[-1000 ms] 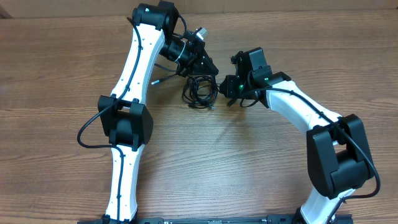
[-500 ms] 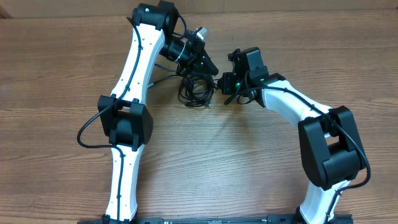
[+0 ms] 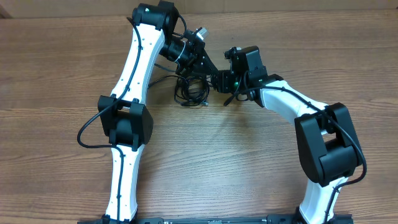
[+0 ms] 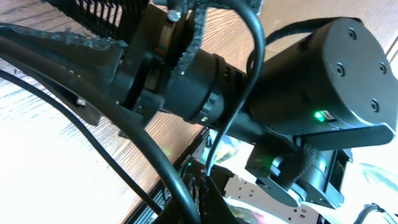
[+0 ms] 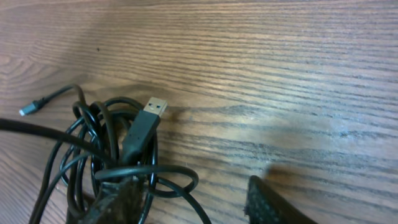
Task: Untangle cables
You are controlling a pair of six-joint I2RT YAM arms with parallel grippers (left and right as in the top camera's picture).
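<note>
Cables (image 3: 191, 92) sit as a small coiled black bundle on the desk (image 3: 56, 74), upper centre, between the two wrists. Left arm rises from the near edge, elbow folded at the far edge, wrist angled down and right, so the left pincer (image 3: 205, 65) hangs just over the bundle's far-right side. It is shut; the left wrist view is crowded by textured fingers (image 4: 62, 45), dark cords crossing, and the black wrist housing (image 4: 323, 68) of the other arm with a green light, close in front. Right arm comes from the near right, elbow raised, forearm reaching far-left, wrist turned toward the bundle, with the right pincer (image 3: 222, 82) low at the bundle's right edge, almost meeting the left one. Right wrist view shows its fingers spread wide, one finger (image 5: 118, 200) pressed in against the loops, the other over bare wood, apart from the cords. Flat plug (image 5: 149, 112) with a silvery tip lies across the coil; small plug (image 5: 30, 110) trails off to the side on a single strand.
</note>
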